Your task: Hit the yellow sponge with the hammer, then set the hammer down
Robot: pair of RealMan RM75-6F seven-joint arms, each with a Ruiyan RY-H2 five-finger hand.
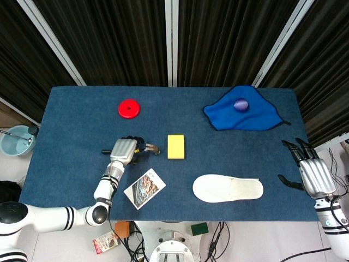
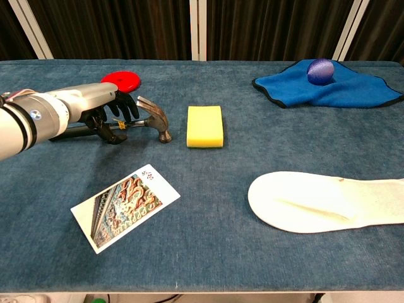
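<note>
The hammer (image 2: 158, 121) lies low over the blue table (image 2: 208, 252), its metal head (image 1: 152, 148) just left of the yellow sponge (image 1: 175, 146), a small gap between them. My left hand (image 2: 101, 108) grips the handle, fingers (image 2: 122, 110) curled over it and the thumb underneath; in the head view this left hand (image 1: 124, 150) covers most of the handle. The sponge (image 2: 205, 126) lies flat and alone at mid-table. Off the table's right edge, my right hand (image 1: 312, 169) holds nothing and its fingers are spread; the chest view does not show it.
A red disc (image 1: 129, 108) lies behind the left hand. At the back right, a blue cloth (image 1: 248, 115) carries a purple ball (image 1: 240, 105). A white insole (image 1: 228, 188) and a picture card (image 1: 144, 188) lie near the front edge. A bowl (image 1: 16, 140) stands off the table's left side.
</note>
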